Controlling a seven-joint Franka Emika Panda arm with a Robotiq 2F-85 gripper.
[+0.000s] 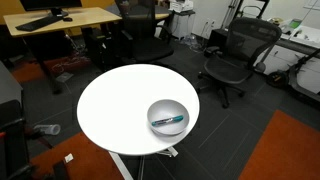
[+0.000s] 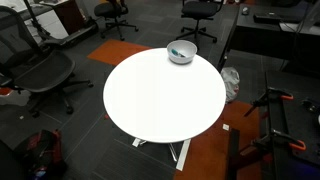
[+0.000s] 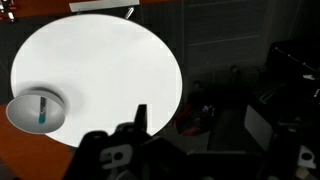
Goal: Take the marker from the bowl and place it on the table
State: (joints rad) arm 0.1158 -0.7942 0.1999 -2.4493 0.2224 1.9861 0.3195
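The shiny grey bowl (image 1: pixel 168 117) sits near the edge of the round white table (image 1: pixel 115 100). The teal marker (image 1: pixel 170 121) lies inside it. Both exterior views show the bowl (image 2: pixel 181 52) on the table (image 2: pixel 160 105), and neither shows the arm. In the wrist view the bowl (image 3: pixel 37 110) with the marker (image 3: pixel 43 110) is at the left edge of the table (image 3: pixel 100 65). My gripper (image 3: pixel 198 125) is far above and off to the side of the table. One dark finger shows against the white top; the jaws look open and empty.
Black office chairs (image 1: pixel 235 55) stand around the table. A wooden desk (image 1: pixel 60 20) is at the back. Another chair (image 2: pixel 40 70) and orange carpet patches (image 2: pixel 200 150) are on the floor. A dark stand (image 2: pixel 275 110) is beside the table.
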